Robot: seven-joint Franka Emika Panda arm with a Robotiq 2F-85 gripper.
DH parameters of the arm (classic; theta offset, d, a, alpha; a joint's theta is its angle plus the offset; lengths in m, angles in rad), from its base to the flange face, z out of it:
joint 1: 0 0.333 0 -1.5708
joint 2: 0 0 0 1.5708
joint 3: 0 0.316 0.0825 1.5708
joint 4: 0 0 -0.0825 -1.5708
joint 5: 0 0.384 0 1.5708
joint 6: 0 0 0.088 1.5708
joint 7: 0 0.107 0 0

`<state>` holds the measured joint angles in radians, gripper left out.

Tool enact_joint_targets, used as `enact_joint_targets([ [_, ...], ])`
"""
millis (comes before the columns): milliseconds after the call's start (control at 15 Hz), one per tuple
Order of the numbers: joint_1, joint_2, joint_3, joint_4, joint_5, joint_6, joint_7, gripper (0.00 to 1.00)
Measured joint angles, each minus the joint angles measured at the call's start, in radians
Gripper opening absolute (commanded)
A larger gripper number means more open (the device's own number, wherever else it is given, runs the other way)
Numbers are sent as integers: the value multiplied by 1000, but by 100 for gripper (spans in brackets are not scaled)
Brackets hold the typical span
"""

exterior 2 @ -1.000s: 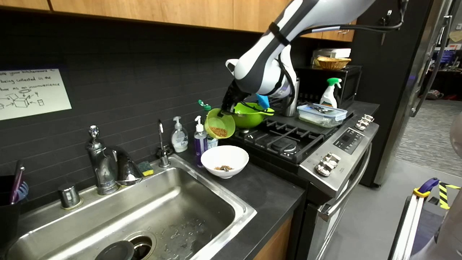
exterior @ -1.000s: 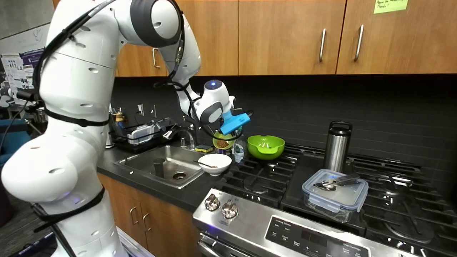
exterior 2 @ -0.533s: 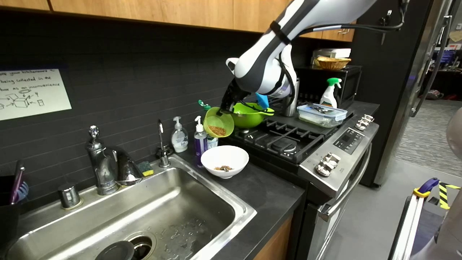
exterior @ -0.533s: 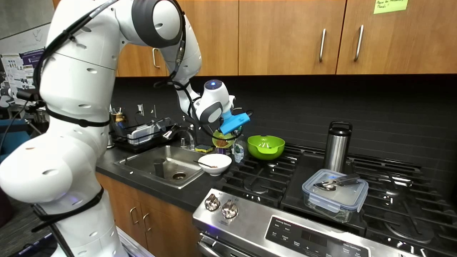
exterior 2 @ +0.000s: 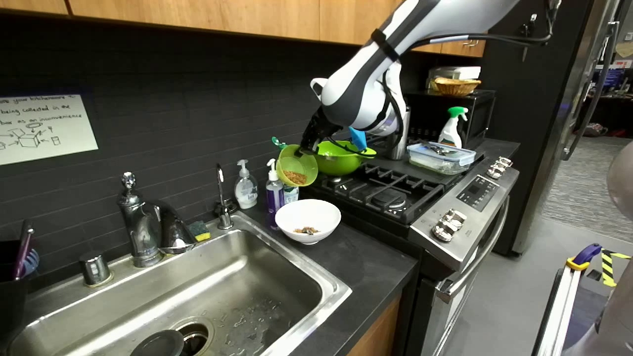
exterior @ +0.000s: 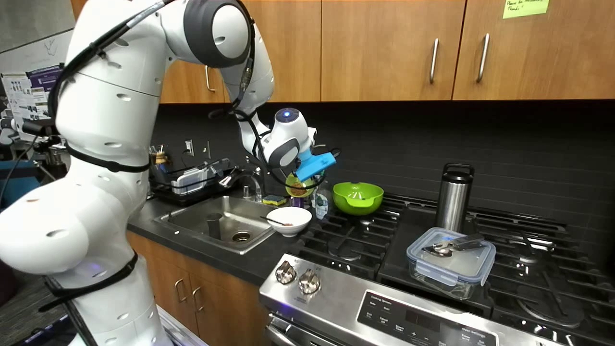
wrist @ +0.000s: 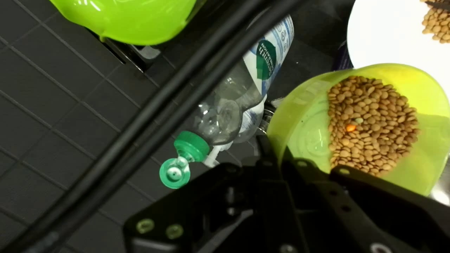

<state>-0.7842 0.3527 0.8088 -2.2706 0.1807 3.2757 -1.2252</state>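
Observation:
A small translucent yellow-green bowl hangs tilted from my gripper, which is shut on its rim, one finger inside and one outside. Brown lentils, with one orange piece among them, are heaped against the bowl's lower side. In an exterior view the tilted bowl hovers above and slightly behind a white bowl on the counter. That white bowl holds some lentils and a dark utensil. In the remaining exterior view, the blue wrist piece and cables hide the fingertips.
A larger green bowl sits on the stove beside the gripper. Soap bottles and a green-capped bottle stand close behind the held bowl. The sink lies beside the white bowl. A lidded glass container and steel flask are farther along.
The held bowl has shifted slightly toward the sink side and a little upward, with the lentils still inside. The arm's elbow has swung a little. The white bowl and its contents look unchanged.

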Motion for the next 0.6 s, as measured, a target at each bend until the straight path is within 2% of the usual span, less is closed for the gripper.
enact_joint_targets([
  [333, -56, 24, 64, -2, 0, -4, 3, 1],
  [600, -109, 34, 113, -12, 0, -65, 25, 1],
])
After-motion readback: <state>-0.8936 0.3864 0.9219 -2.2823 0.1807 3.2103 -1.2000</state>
